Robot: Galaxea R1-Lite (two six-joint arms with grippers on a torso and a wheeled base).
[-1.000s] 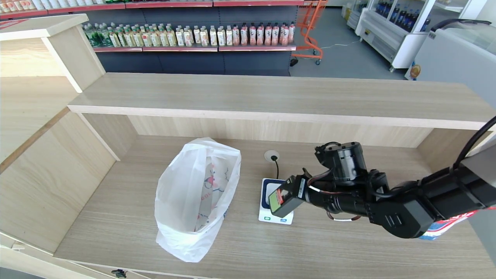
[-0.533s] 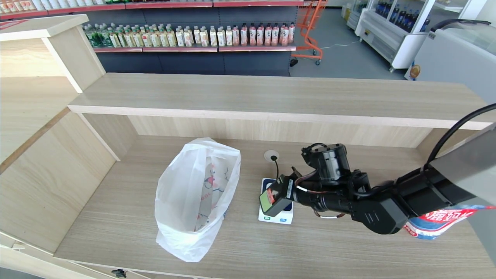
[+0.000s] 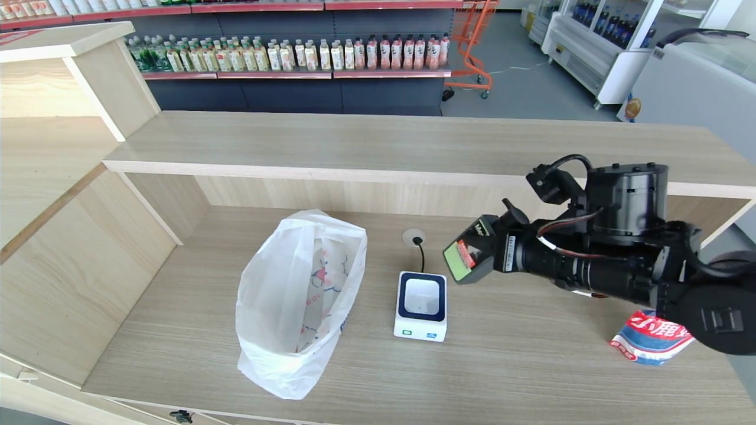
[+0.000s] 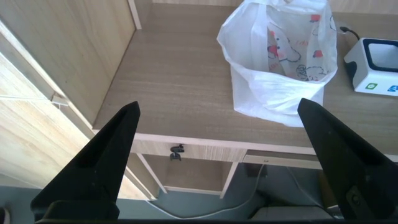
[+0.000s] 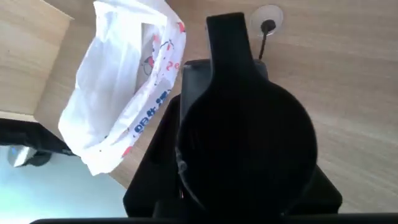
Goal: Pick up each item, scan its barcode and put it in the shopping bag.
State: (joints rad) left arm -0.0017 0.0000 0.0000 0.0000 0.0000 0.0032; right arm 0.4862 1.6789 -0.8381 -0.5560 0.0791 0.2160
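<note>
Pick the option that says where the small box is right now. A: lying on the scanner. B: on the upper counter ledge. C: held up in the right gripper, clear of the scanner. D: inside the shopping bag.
C: the right gripper holds the small box in the air, and the scanner has nothing on top.

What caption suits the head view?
Right tool holds a small dark box aloft right of the white square scanner, white plastic shopping bag open nearby.
</note>
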